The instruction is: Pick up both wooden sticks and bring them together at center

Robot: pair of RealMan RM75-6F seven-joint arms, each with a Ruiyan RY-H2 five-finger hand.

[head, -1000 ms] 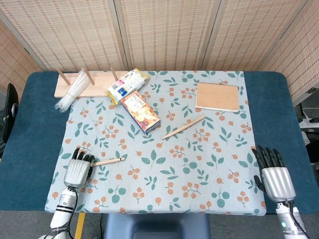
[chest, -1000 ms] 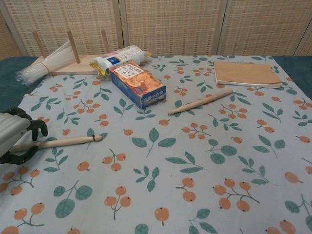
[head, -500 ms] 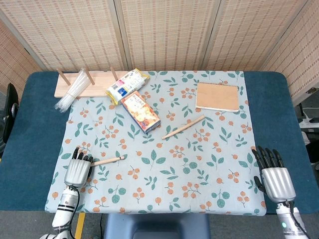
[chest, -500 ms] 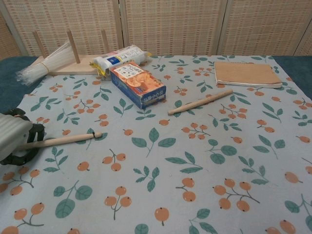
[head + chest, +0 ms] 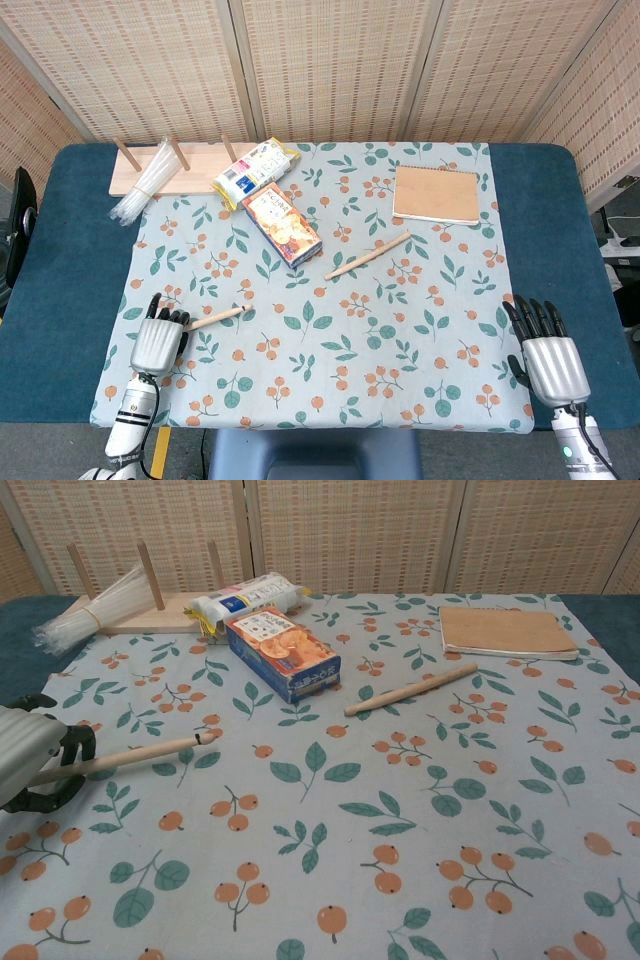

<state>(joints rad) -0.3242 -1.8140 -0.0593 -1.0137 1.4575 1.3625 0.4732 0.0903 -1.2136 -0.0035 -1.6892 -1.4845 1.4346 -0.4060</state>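
Note:
My left hand (image 5: 158,338) (image 5: 33,764) grips one end of a wooden stick (image 5: 215,317) (image 5: 135,756) at the cloth's front left; the stick's free end is tilted up off the cloth, pointing right. A second wooden stick (image 5: 367,255) (image 5: 411,689) lies diagonally on the floral cloth right of centre, untouched. At the front right edge my right hand (image 5: 545,356) hovers with fingers spread and nothing in it; the chest view does not show it.
An orange snack box (image 5: 281,226) (image 5: 281,652) lies between the sticks. Behind it are a wooden rack (image 5: 160,172) with a bag of clear straws (image 5: 142,189) and a white-blue packet (image 5: 255,170). A brown notebook (image 5: 436,193) (image 5: 506,631) lies at the back right.
The left hand has lifted its stick: the free end rose off the cloth and swung slightly away from me. The right hand barely shifted.

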